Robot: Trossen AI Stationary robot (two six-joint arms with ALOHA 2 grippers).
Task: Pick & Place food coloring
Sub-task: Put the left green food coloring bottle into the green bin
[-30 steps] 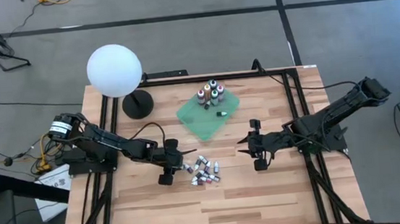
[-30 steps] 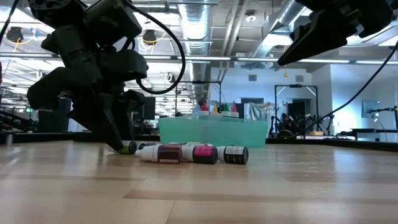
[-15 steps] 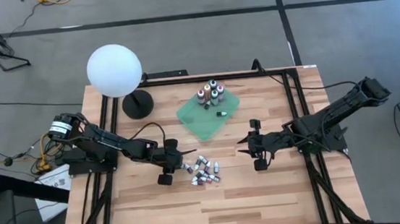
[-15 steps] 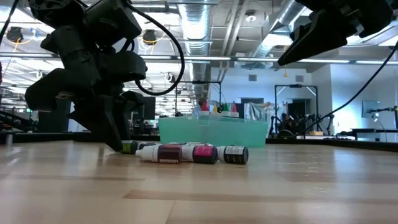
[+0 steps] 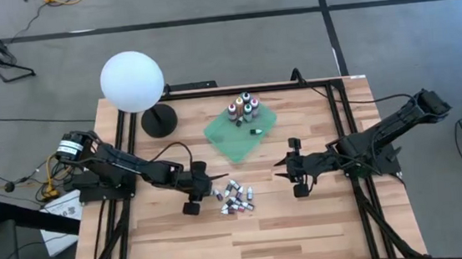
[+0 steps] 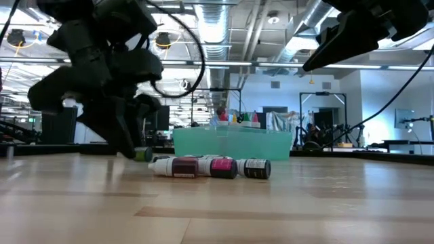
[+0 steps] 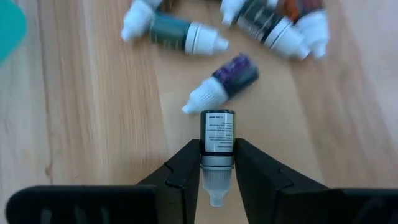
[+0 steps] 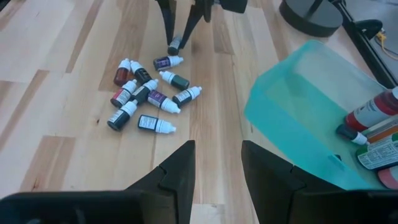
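- lamp with white globe (image 5: 131, 81) on dark base standing at far left of table (image 5: 307, 232), clear of the work area, not part of task
- left gripper (image 5: 206, 194) reaching in from left edge, sitting low at the near-left side of the loose pile; fingers (image 7: 186, 163) pinching one small bottle (image 7: 217, 144) across its collar, white tip pointing back toward the wrist, label end sticking out front
- grip is sitting near the cap end, so the body is hanging forward; judging it could pivot during the carry
- low view showing that bottle (image 6: 142, 154) just off or barely on the wood, can't tell which; reads as the lift step just beginning
- pile of loose bottles (image 5: 236, 199) lying on their sides mid-table just right of left gripper, touching each other; purple one (image 7: 225, 83) lying just ahead of the held one
- green tray sitting farther back, centre of table; a group of upright bottles (image 5: 243, 107) standing on its far corner, one small one (image 5: 256, 131) lying beside them, so tray is likely the drop spot
- right gripper (image 5: 288, 173) waiting right of the pile, off the wood, fingers (image 8: 177, 171) spread apart, holding nothing, staying out of the left arm's path
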